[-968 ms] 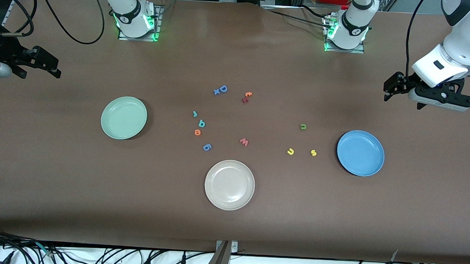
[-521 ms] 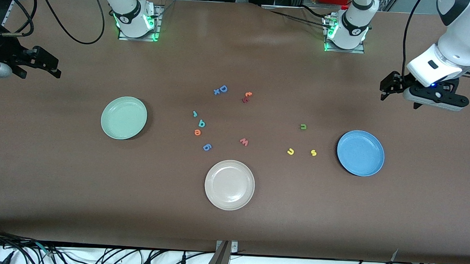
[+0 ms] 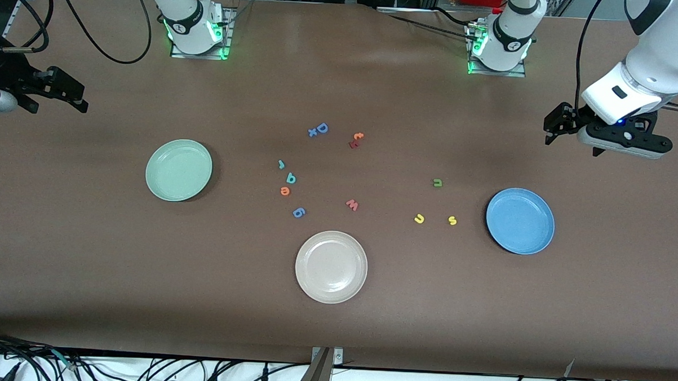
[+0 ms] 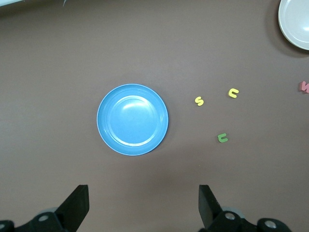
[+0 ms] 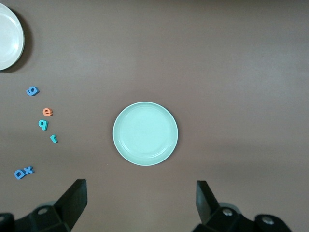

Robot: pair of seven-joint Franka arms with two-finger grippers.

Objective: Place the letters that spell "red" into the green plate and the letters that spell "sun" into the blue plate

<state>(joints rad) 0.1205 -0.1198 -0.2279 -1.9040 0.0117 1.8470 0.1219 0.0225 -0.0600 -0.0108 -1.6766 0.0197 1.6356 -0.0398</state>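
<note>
The green plate (image 3: pixel 179 169) (image 5: pixel 145 133) lies toward the right arm's end and the blue plate (image 3: pixel 520 220) (image 4: pixel 133 119) toward the left arm's end. Both hold nothing. A teal r (image 3: pixel 280 164), teal d (image 3: pixel 290 178) and orange e (image 3: pixel 284 191) lie close together mid-table. A dark green n (image 3: pixel 437 183), yellow u (image 3: pixel 419 218) and yellow s (image 3: pixel 452 220) lie beside the blue plate. My left gripper (image 3: pixel 551 133) (image 4: pixel 143 193) hangs open over bare table by the blue plate. My right gripper (image 3: pixel 81 102) (image 5: pixel 140 188) hangs open over bare table by the green plate.
A beige plate (image 3: pixel 331 266) sits nearest the front camera. Stray letters lie mid-table: a blue g (image 3: pixel 298 212), a pinkish w (image 3: pixel 352 204), a blue D (image 3: pixel 321 128) with a small x, and an orange and a red letter (image 3: pixel 356 140).
My left arm has drifted a little toward the table's middle, its gripper still open. The right arm and all letters have stayed put.
</note>
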